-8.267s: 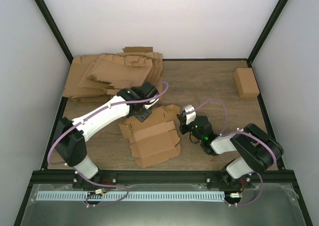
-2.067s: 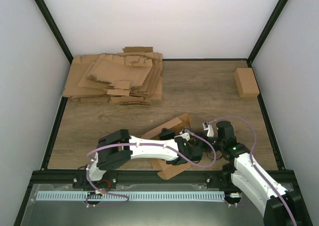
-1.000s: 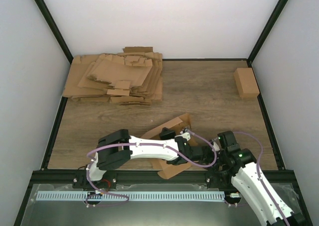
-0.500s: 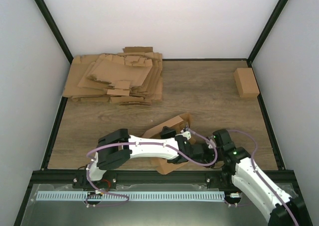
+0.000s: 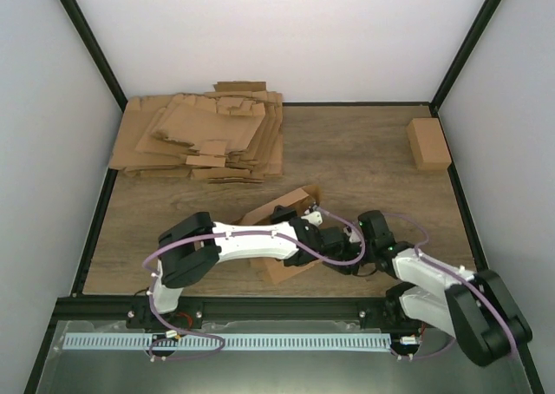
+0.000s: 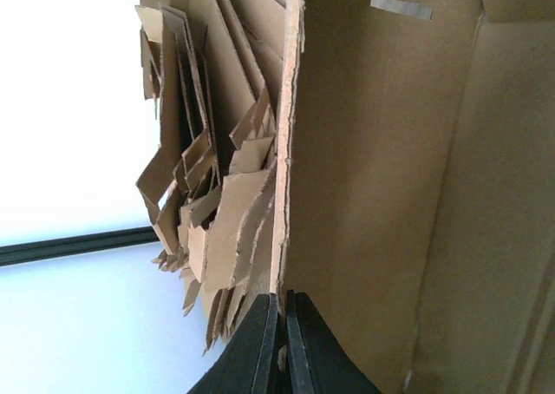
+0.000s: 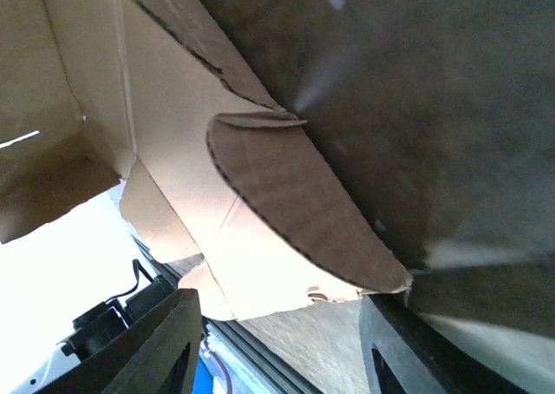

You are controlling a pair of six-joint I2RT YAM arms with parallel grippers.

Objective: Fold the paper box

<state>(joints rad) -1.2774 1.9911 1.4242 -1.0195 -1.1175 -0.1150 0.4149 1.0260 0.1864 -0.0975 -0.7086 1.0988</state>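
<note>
Cardboard, thin and corrugated, is what the paper box is made of. It should be light and stiff across its panels, yet ready to bend at the scored creases and to tear at the perforated edges. In the overhead view it sits at about 6 o'clock on the table, half raised between the two arms with its open side turned toward the right arm.

The left gripper has its jaws drawn narrow, pinched on the raw edge of one upright wall. That is a sound place to hold, since an edge grip near a corner steadies the whole shell without crushing a face. The right gripper is about half open and holds nothing. A rounded tab with a dotted cut line lies just ahead of it, in the middle of the right wrist view.

That tab looks like the next thing to take or push. It is small and floppy at its hinge, so my guess is that gentle pressure close to the crease will serve better than a pull on its tip. Too hard a squeeze would dent the board, and with so little weight the box may slide on the wood if only one side is pressed.

The heap of flat sheets lies well apart at 10 o'clock, and a small brown block at 2 o'clock.
</note>
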